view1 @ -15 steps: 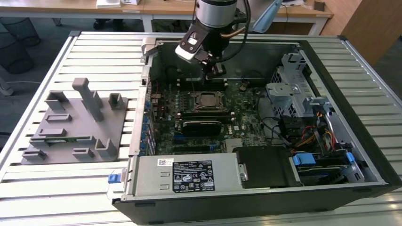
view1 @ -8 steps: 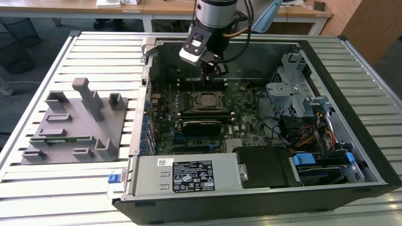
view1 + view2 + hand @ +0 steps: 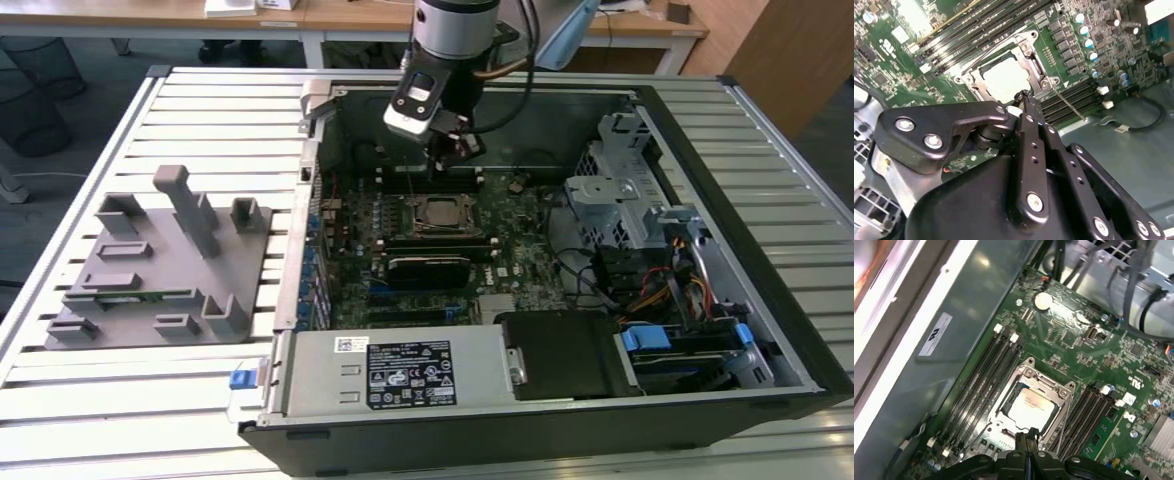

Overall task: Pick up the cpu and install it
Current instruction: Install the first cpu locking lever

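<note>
The cpu (image 3: 441, 213), a square chip with a shiny silver top, lies flat inside the metal socket frame (image 3: 442, 228) on the green motherboard of the open computer case. It also shows in both wrist views, as the cpu (image 3: 1004, 80) and the cpu (image 3: 1031, 405), bright and uncovered. My gripper (image 3: 450, 158) hangs over the board just behind the socket, apart from the chip. Its black fingers (image 3: 1023, 440) are pressed together with nothing between them, and the gripper (image 3: 1022, 97) ends just off the socket's edge.
Memory slots (image 3: 989, 375) run along both sides of the socket, and its thin lever (image 3: 1069, 102) sticks out. A black memory module stands in front of the socket. Cables (image 3: 641, 285) and a drive cage (image 3: 614, 190) crowd the exterior view's right. A grey fixture (image 3: 154, 265) stands outside the case.
</note>
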Tool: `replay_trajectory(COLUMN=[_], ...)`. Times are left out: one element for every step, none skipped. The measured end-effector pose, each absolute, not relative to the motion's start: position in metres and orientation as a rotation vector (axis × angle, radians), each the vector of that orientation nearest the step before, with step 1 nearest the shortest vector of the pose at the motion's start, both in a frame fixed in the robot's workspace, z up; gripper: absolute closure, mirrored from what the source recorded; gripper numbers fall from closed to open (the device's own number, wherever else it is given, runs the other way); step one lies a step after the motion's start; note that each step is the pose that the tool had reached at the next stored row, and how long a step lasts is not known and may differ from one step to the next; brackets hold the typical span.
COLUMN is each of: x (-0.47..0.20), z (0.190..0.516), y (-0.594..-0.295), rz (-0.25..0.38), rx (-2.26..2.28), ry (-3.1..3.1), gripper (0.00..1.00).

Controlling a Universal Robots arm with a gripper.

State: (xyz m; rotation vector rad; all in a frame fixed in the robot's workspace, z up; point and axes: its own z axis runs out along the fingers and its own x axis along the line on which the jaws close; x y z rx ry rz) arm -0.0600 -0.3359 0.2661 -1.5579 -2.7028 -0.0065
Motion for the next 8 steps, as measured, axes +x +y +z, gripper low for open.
replay_trajectory(x=[-0.0600, -0.0600, -0.0600, -0.0601, -0.0601, -0.0601, -0.0601, -0.0601], z=[0.2660, 0.2658, 0.2656, 0.2654, 0.2652, 0.2650, 0.2648, 0.2646], y=[-0.3359, -0.3358, -0.3358, -0.3358, -0.3358, -0.3358, -0.3358, -0.3358], rz=[-0.006, -0.006, -0.006, -0.005, -0.005, -0.005, -0.004, -0.004], rx=[-1.538, -1.516, -1.489, -1.465, -1.440, -1.415, -1.390, -1.365], ry=[-2.714, -2.727, -2.741, -2.754, -2.767, -2.780, -2.793, -2.805], gripper=[0.89, 0.89, 0.89, 0.89, 0.89, 0.89, 0.89, 0.89])
